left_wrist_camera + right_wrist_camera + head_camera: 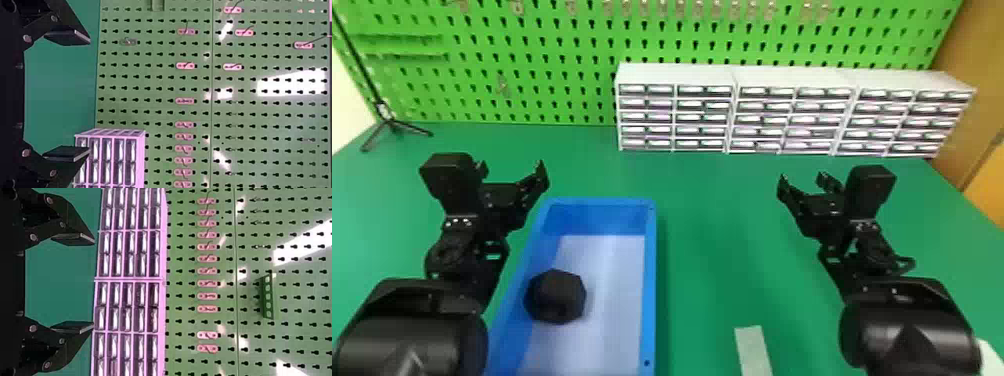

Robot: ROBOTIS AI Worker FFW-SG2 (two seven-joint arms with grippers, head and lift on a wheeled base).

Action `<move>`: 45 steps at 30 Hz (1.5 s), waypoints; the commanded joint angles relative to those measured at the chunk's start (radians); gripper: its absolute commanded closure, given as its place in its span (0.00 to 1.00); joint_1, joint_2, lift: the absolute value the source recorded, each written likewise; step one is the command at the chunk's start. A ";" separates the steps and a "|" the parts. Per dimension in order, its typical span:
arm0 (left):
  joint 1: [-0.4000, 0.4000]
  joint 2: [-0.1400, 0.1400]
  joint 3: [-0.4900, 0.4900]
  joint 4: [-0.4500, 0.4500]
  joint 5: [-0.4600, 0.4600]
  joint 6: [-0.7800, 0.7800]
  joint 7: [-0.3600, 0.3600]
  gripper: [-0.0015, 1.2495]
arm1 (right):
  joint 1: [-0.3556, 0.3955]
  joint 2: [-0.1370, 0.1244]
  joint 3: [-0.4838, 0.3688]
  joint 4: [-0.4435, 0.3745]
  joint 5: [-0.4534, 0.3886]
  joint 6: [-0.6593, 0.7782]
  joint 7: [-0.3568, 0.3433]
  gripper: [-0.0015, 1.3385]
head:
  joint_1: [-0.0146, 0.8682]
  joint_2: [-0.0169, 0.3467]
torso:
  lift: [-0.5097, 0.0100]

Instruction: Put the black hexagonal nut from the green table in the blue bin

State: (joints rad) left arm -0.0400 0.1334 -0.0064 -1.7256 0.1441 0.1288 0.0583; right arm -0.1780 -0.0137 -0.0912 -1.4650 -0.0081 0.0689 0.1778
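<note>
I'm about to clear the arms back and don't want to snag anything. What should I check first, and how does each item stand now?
1. Black hexagonal nut inside the blue bin: ok.
2. Left gripper open, nothing between its fingers: ok.
3. Right gripper open, nothing between its fingers: ok.
4. Left arm at a safe height above the bin's rim: ok.
5. Nut free of the bin's left wall: cannot tell; it sits close to that side.
</note>
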 commanded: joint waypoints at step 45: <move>0.000 0.000 -0.001 -0.002 0.003 0.005 0.000 0.23 | 0.002 -0.003 -0.005 0.000 -0.006 0.003 0.000 0.38 | 0.79 0.12 | 0.80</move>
State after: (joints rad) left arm -0.0399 0.1334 -0.0077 -1.7268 0.1473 0.1335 0.0583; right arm -0.1764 -0.0168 -0.0951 -1.4651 -0.0138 0.0721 0.1779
